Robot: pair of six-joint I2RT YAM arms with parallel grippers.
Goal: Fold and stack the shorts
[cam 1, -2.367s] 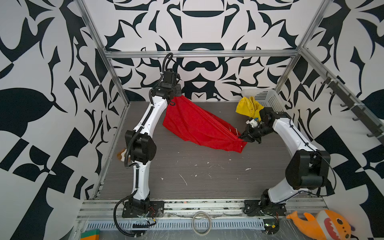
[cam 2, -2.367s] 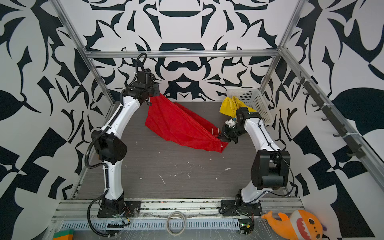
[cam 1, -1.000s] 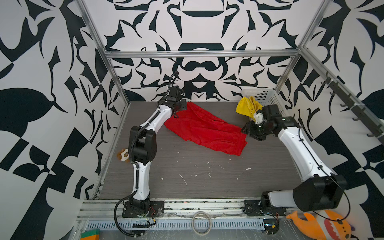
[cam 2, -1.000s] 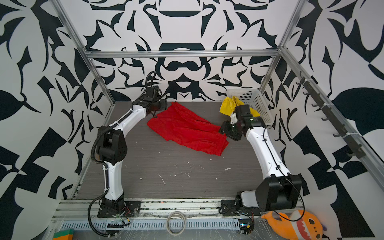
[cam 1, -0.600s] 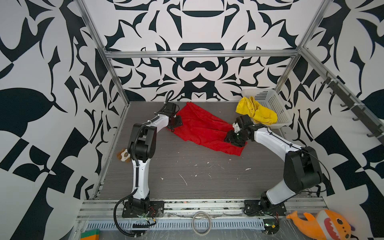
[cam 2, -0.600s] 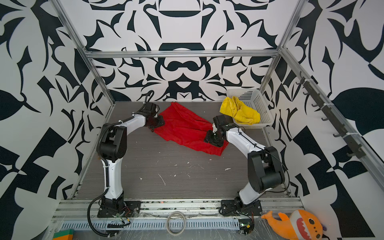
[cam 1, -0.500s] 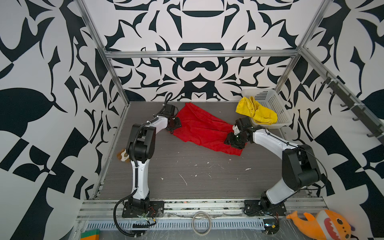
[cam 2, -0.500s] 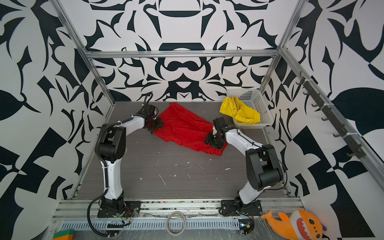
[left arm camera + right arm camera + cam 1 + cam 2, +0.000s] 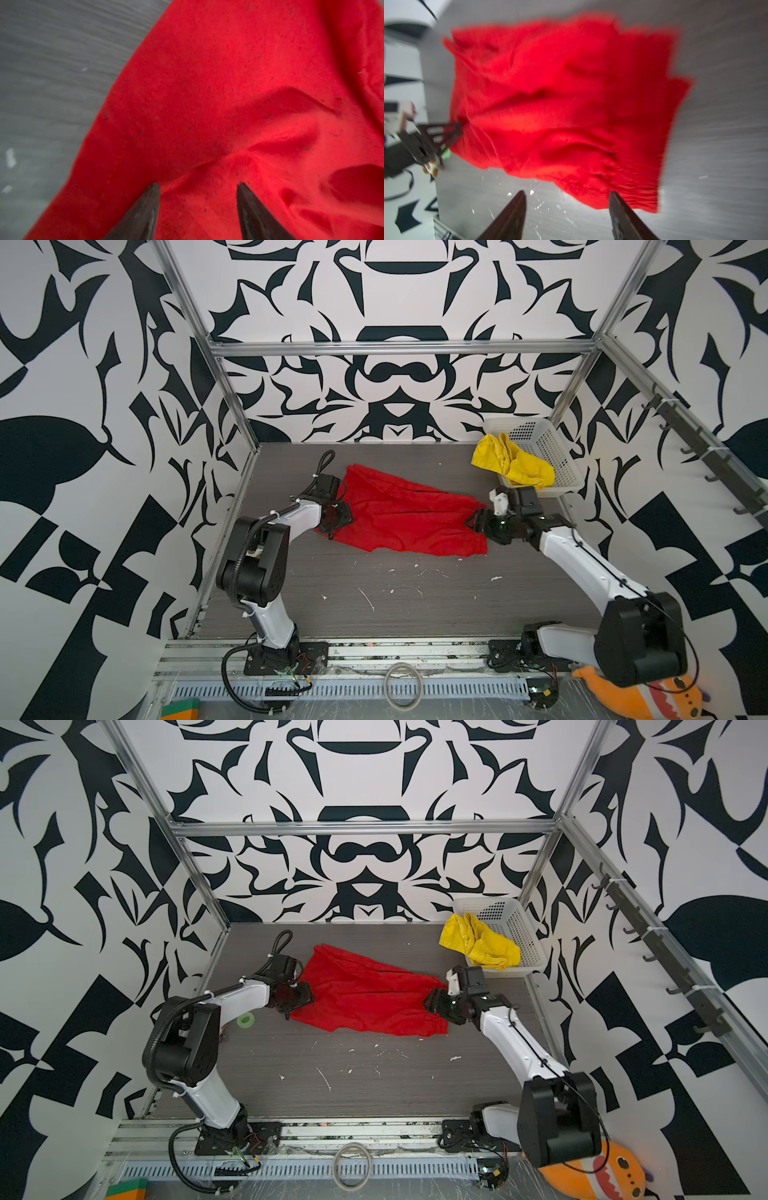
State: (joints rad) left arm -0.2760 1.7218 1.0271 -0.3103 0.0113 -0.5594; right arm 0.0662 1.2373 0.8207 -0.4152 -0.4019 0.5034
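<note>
The red shorts (image 9: 407, 518) are thin matt cloth, softly wrinkled. The table (image 9: 415, 605) looks like grey wood grain, matt and scuffed; the basket (image 9: 544, 439) is white perforated plastic.

No readable text, labels, brands, numbers, signs on anything in view
</note>
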